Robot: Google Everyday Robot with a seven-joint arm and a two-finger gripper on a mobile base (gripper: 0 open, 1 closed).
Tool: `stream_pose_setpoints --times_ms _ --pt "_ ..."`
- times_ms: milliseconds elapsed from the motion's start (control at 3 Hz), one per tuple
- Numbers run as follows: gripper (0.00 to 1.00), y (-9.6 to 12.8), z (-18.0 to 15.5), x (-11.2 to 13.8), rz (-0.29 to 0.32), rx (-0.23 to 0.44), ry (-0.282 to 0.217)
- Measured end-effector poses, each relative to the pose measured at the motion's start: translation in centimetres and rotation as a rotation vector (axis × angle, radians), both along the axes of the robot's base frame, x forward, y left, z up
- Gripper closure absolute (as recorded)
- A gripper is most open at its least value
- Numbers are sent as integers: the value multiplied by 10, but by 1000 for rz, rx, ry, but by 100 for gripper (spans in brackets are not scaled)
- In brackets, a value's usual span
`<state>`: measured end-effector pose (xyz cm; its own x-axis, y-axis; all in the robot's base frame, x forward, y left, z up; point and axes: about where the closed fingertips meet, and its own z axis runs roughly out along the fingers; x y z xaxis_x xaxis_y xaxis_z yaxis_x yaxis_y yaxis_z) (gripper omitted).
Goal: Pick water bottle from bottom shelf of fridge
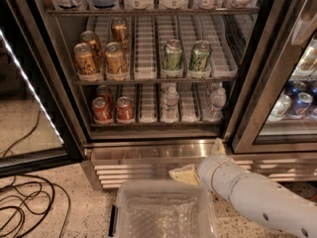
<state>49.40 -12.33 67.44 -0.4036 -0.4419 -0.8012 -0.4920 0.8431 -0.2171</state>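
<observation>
The fridge [148, 151] stands open in front of me. Its bottom shelf [148, 125] has white ribbed lanes. Two clear water bottles with white caps stand on it, one in the middle [170, 103] and one to the right [215, 102]. Red soda cans [112, 109] stand on the left of that shelf. My gripper [200, 160] is below the shelf, in front of the steel louvred base, right of centre. Its cream fingers [183, 174] are spread apart and hold nothing. The white arm [257, 197] comes in from the lower right.
A clear plastic bin [163, 209] sits on the floor just below the gripper. Black cables [29, 202] lie on the floor at left. The open left door [29, 83] has a lit strip. The closed right door [277, 83] shows cans behind glass. Orange and green cans stand on the shelf above.
</observation>
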Motion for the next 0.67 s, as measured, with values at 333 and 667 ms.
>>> stream_pose_setpoints --times_ms 333,667 --pt "0 2 3 7 -45 21 -53" --pt "0 22 0 17 -74 87 -153"
